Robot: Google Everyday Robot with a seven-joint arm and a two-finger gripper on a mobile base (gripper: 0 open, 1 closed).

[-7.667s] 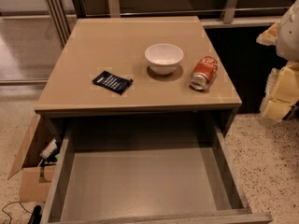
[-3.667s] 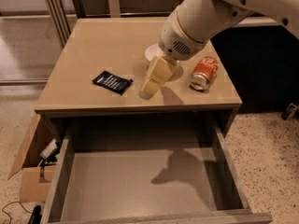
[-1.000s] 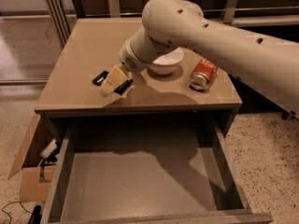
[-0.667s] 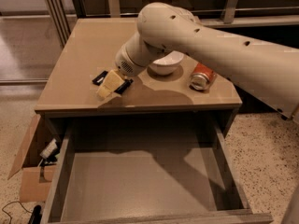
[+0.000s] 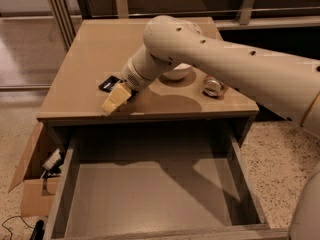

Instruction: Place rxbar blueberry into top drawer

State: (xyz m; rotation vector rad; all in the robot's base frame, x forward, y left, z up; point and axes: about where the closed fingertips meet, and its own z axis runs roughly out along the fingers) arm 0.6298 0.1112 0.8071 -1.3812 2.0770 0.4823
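cardboard box point(image 5: 27, 184): sitting on the floor below the bench's left edge, flaps open, with small clutter inside.

bench point(image 5: 95, 44): tan cabinet top, carrying the four entries that follow.

rxbar blueberry point(image 5: 108, 83): lying flat on the bench toward the front-left corner, well in from the left edge. both its dark ends are showing; the gripper is covering the middle.

gripper point(image 5: 116, 98): cream-coloured, angling down over the middle of the bar, close to the front edge. the arm point(image 5: 235, 69) carrying it is crossing in from beyond the right edge. it is spread wide; it cannot be told whether it is touching the bar.

white bowl point(image 5: 176, 74): standing near the middle of the bench, largely hidden behind the arm.

soda can point(image 5: 212, 86): lying on its side toward the right edge, one end facing the camera.

top drawer point(image 5: 150, 199): standing pulled out beneath the front edge; the bar is not in it.

progress, as a judgement: the drawer is already open and the reach is arriving at the bar. the grasp, the lift, the carry past the front edge and the release are all looking undone.
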